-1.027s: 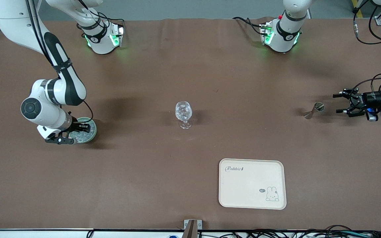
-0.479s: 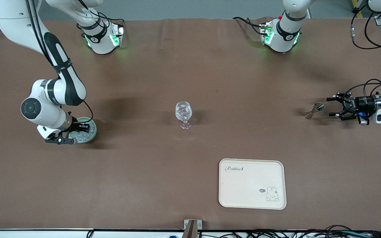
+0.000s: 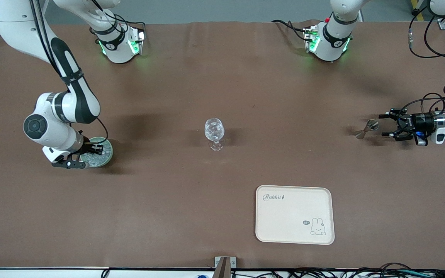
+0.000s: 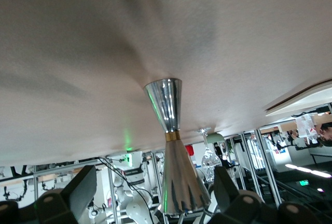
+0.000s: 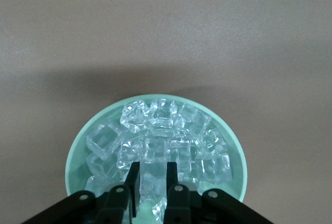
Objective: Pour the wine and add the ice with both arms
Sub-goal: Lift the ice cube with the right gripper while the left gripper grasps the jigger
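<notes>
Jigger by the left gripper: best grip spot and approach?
Grip the jigger at its narrow waist, probably: the cones flare both ways, so it can't slip out. It stands upright; come in level from the left arm's end of the table, where the left gripper already faces it, jaws open.

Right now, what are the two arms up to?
Both are mid-pickup. The right gripper is down at the pale green dish at the right arm's end of the table, its fingers closing on its rim. The left gripper is level with the silver measure at the left arm's end, fingers open and not gripping it yet. The stemmed glass stands untouched mid-table; the cream tray lies nearer the front camera.
</notes>
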Robot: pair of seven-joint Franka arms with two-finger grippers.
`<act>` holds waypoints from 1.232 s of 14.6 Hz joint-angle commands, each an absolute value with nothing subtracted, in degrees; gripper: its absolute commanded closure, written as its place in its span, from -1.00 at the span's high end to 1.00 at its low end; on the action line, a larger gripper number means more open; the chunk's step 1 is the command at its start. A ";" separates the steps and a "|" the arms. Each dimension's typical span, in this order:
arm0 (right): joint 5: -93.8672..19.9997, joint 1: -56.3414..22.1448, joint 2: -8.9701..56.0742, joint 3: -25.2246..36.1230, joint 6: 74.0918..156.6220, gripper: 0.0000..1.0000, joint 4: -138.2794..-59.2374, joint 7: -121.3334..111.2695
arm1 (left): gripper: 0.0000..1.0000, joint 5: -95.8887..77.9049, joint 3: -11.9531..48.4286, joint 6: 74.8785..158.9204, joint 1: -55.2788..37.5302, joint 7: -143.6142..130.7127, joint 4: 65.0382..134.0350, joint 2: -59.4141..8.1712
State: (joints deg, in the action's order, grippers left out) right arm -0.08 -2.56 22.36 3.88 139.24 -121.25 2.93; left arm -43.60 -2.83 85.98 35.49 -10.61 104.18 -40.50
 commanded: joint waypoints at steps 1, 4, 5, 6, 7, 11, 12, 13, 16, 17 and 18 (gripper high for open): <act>-0.18 -2.37 22.15 3.60 139.48 -0.96 -121.82 3.51 | 1.00 -45.96 -2.72 86.84 35.86 -8.09 107.05 -39.90; -0.35 -2.55 22.15 3.60 139.31 -0.99 -121.29 3.86 | 1.00 -47.64 -2.72 87.36 35.95 -8.17 106.61 -40.34; -0.35 -2.64 22.06 3.60 139.31 -0.99 -121.03 4.56 | 1.00 -47.98 -2.72 87.97 35.95 -8.09 106.61 -40.60; -0.35 -2.55 21.97 3.60 139.22 -0.99 -120.50 4.74 | 1.00 -48.51 -2.72 88.07 35.95 -8.09 106.79 -40.95; -0.35 -2.55 21.89 3.60 138.96 -0.99 -119.98 4.83 | 1.00 -48.78 -2.72 88.07 35.95 -8.96 106.61 -41.22; -0.70 -2.20 20.48 3.69 130.10 -0.99 -114.36 5.18 | 1.00 -50.35 -2.72 87.72 36.03 -12.73 106.17 -41.57; -0.88 -2.02 19.61 3.69 128.43 -0.99 -112.95 5.19 | 1.00 -51.06 -2.72 87.28 36.56 -13.53 106.61 -41.49; -0.88 -1.93 19.08 3.87 127.10 -0.99 -111.72 5.10 | 1.00 -51.33 -2.72 86.75 36.82 -13.71 106.52 -41.66; -0.88 -1.32 16.97 4.04 121.66 -0.99 -106.19 5.01 | 1.00 -51.33 -2.81 86.49 36.91 -15.46 106.44 -42.10; -0.88 -1.06 16.01 4.04 120.51 -0.99 -104.34 4.92 | 1.00 -51.33 -2.81 86.48 37.00 -16.69 106.17 -42.27; -0.88 -0.97 14.95 4.04 119.98 -0.99 -103.37 4.92 | 1.00 -51.24 -2.81 86.48 36.74 -18.18 105.91 -42.19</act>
State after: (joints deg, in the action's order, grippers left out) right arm -0.12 -1.84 17.38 4.42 122.32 -105.44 4.48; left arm -50.36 -2.86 87.40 36.63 -15.68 106.46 -41.93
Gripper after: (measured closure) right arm 0.771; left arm 0.000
